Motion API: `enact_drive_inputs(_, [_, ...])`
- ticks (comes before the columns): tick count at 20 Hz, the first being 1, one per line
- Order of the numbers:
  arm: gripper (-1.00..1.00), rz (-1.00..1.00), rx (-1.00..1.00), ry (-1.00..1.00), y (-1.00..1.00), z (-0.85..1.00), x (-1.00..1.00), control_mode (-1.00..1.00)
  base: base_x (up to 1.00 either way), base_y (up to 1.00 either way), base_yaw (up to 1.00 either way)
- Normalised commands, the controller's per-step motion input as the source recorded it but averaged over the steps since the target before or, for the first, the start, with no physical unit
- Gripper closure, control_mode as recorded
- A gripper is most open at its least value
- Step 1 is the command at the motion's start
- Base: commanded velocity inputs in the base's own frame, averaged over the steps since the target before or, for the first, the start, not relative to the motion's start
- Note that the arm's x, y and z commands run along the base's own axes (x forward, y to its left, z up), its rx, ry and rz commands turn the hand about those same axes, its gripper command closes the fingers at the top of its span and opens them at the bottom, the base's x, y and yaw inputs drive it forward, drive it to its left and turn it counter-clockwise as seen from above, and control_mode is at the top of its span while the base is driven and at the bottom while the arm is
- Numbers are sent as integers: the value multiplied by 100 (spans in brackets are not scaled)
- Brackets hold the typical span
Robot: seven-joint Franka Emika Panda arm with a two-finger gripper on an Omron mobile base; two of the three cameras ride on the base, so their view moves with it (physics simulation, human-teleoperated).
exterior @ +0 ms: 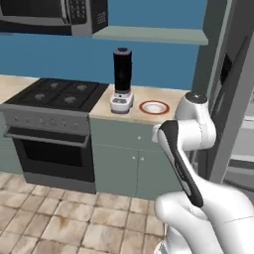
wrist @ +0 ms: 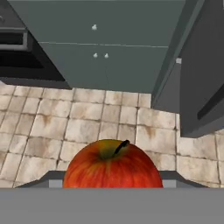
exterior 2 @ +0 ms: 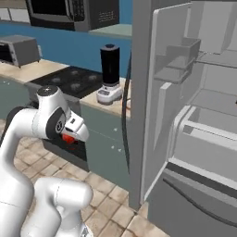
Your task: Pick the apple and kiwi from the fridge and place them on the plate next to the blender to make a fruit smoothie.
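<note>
The apple (wrist: pixel 113 164) sits in the tool (wrist: pixel 113 181), red with a dark stem on top, filling the lower middle of the hand view between two grey fingertips (wrist: pixel 52 179) at its sides. The tool is closed around the apple and holds it. Below it lie tan floor tiles (wrist: pixel 87 122), with grey-green cabinet doors (wrist: pixel 100 48) further on and the grey fridge door (wrist: pixel 203 78) to one side.

In the right base view a bit of red (exterior 2: pixel 68 138) shows under the white hand of the arm (exterior 2: pixel 51 115), likely the same apple, though the hand covers most of it. The fridge (exterior 2: pixel 185 115) stands open there, with grey shelves and door bins.

In the left base view the blender (exterior: pixel 121 79) stands upright on the counter (exterior: pixel 149 101) beside the stove (exterior: pixel 54 96). The plate (exterior: pixel 154 107), white with a red rim, lies just beside the blender on the fridge side. A microwave (exterior: pixel 54 15) hangs above the stove.
</note>
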Motion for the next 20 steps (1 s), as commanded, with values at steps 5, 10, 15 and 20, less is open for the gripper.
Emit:
enact_drive_inputs(5, [100,0,0,0,0,0,0,100,35,94,-50])
enact_drive_inputs(10, [100,0,0,0,0,0,0,100,60,97,-51])
enact_drive_inputs(15, [100,0,0,0,0,0,0,100,84,100,-30])
enact_drive_inputs(20, [100,0,0,0,0,0,0,100,68,34,-12])
